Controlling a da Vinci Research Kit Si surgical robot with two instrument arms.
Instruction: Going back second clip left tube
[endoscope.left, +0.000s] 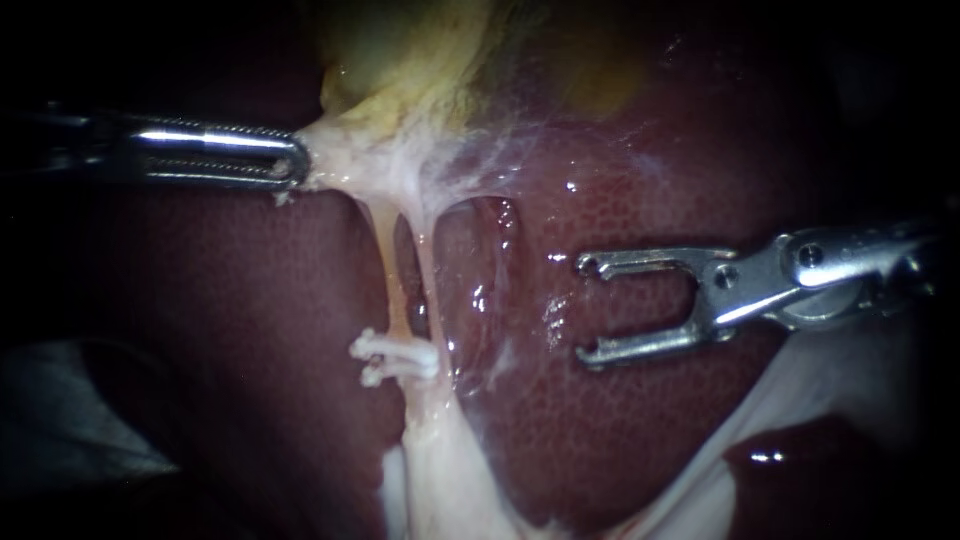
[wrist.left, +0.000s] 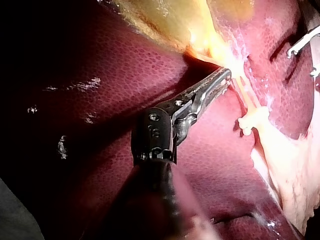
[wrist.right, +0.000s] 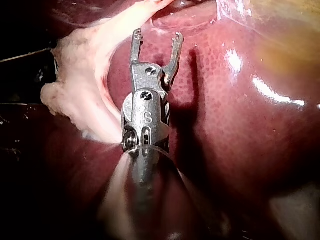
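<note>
Right tool (endoscope.left: 585, 308): in from the endoscope's right; jaws spread wide, released, nothing between them; over bare liver, tips aimed at the tubes, well apart from them.
Right wrist view: same open fork over glossy liver, pale tissue just beside the shaft.
Left tool (endoscope.left: 293, 165): in from the endoscope's left; jaws clenched on pale tissue at the gallbladder's lower end; thin strands drawn taut from the grip toward the tubes.
Left wrist view: closed tip pinching that pale tissue, tube and clips just ahead of it.
Two clips: white, set side by side across the left tube, low on it, near where the tube meets the pale sheet; one end of each sticking out on the side away from the right tool.
Left tube (endoscope.left: 390, 260): thin, yellowish, taut; from the gripped tissue to the clips, then on into the pale sheet.
Right tube (endoscope.left: 430, 270): just beside the left tube, narrow dark gap between; cannot tell whether the clips reach it.
Pale sheet (endoscope.left: 450, 480): whitish, past the clips, spreading along the liver's near edge.
Liver (endoscope.left: 250, 330): dark red, mottled, wet; under everything above.
Gallbladder (endoscope.left: 420, 50): yellow-tan, farthest back, at the liver's far edge.
</note>
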